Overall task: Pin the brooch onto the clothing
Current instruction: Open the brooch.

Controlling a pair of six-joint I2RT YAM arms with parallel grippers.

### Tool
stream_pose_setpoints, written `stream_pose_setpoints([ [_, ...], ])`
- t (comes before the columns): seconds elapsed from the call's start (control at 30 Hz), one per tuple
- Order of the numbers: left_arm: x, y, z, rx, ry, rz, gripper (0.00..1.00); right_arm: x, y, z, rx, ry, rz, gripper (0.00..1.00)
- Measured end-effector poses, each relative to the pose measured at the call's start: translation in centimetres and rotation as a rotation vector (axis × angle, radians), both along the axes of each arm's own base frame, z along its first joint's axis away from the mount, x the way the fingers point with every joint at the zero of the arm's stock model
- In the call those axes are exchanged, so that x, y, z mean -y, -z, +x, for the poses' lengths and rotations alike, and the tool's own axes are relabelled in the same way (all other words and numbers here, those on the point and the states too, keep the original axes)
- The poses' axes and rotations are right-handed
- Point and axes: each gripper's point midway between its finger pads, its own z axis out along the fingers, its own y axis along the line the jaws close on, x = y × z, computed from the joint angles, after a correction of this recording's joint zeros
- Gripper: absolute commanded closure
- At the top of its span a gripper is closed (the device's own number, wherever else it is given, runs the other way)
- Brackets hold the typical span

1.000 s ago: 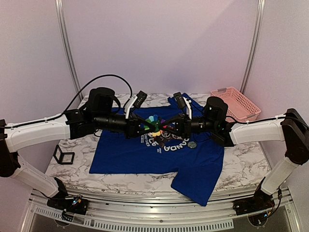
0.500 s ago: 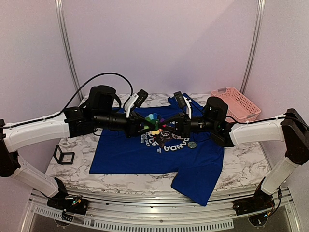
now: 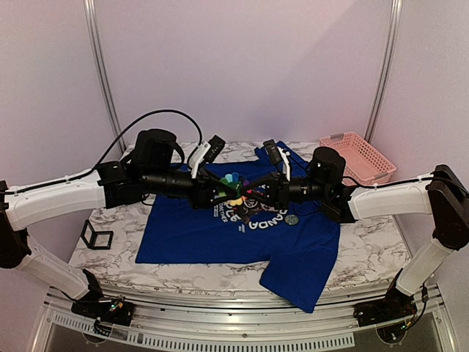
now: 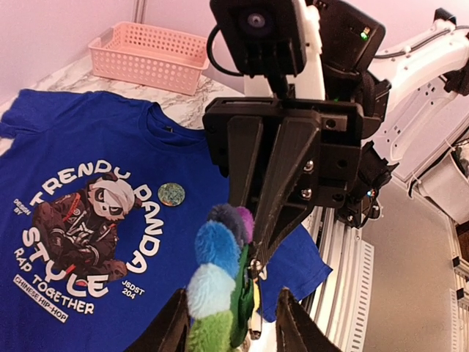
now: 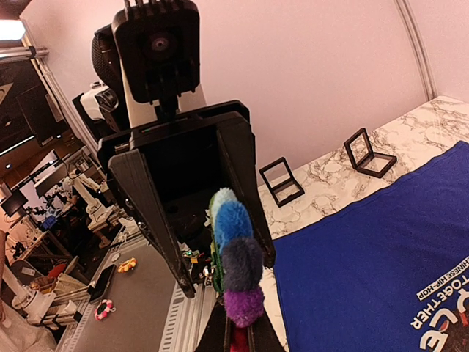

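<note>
The brooch (image 3: 234, 191), a fluffy flower with blue, green, purple and yellow petals, hangs in the air above the blue T-shirt (image 3: 205, 235) between both grippers. My right gripper (image 3: 253, 194) is shut on its lower edge, seen in the right wrist view (image 5: 236, 334) under the purple petal (image 5: 243, 304). My left gripper (image 3: 222, 192) is open, one finger on each side of the brooch (image 4: 216, 271) without pinching it. The shirt (image 4: 73, 132) lies flat with its panda print facing up.
A round grey disc (image 3: 292, 218) lies on the shirt beside the print. A pink lattice basket (image 3: 357, 156) stands at the back right. A black open-frame cube holder (image 3: 96, 236) sits on the marble table at the left; the right wrist view shows two such frames (image 5: 282, 182).
The left gripper has edged slightly toward the brooch, which has hardly turned. The right arm has barely moved.
</note>
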Motion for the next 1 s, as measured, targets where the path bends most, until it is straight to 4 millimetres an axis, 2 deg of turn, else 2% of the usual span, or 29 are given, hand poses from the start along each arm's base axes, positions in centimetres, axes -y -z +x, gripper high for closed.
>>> stream_pose_setpoints([
  [0.1, 0.06, 0.11, -0.05, 0.0, 0.004, 0.002, 0.6, 0.0, 0.01, 0.0, -0.001, 0.0, -0.001, 1.0],
  [0.3, 0.06, 0.26, -0.06, 0.01, 0.004, 0.012, 0.77, 0.0, 0.01, 0.0, -0.001, 0.0, -0.001, 1.0],
  [0.63, 0.07, 0.08, 0.04, 0.004, -0.007, 0.012, 0.99, 0.01, -0.01, 0.01, 0.018, 0.0, 0.001, 1.0],
  [0.87, 0.13, 0.04, -0.1, -0.012, -0.005, 0.006, 1.0, 0.01, -0.01, -0.03, 0.023, -0.002, 0.001, 1.0],
  [1.0, 0.11, 0.01, -0.06, -0.021, -0.011, 0.003, 0.95, 0.01, -0.02, -0.04, 0.023, -0.002, 0.001, 1.0],
])
